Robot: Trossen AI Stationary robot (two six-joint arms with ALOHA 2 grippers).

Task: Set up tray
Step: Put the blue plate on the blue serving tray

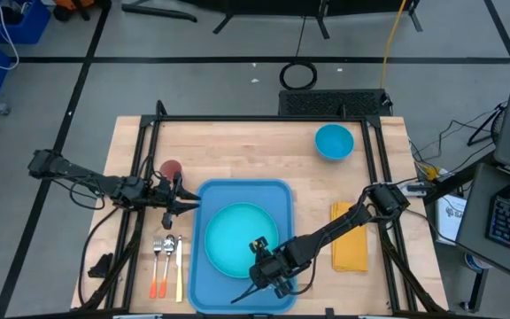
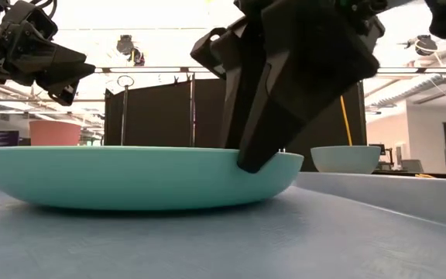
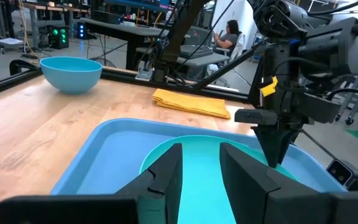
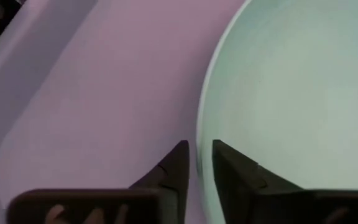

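Blue plastic, flat with rounded corners and a low raised rim: the tray [image 1: 282, 199] lies at the near middle of the pale wooden table [image 1: 237, 146], and a smooth round turquoise plate [image 1: 233, 235] rests in it. My right gripper [image 4: 197, 158] straddles the plate's rim at its near right edge, fingers narrowly parted, one each side. My left gripper [image 3: 201, 165] hovers by the tray's left rim, fingers parted, holding nothing. Beyond lie a blue bowl [image 1: 333, 142], a folded yellow napkin [image 1: 351, 237], cutlery [image 1: 167, 266] and a reddish cup [image 1: 170, 168].
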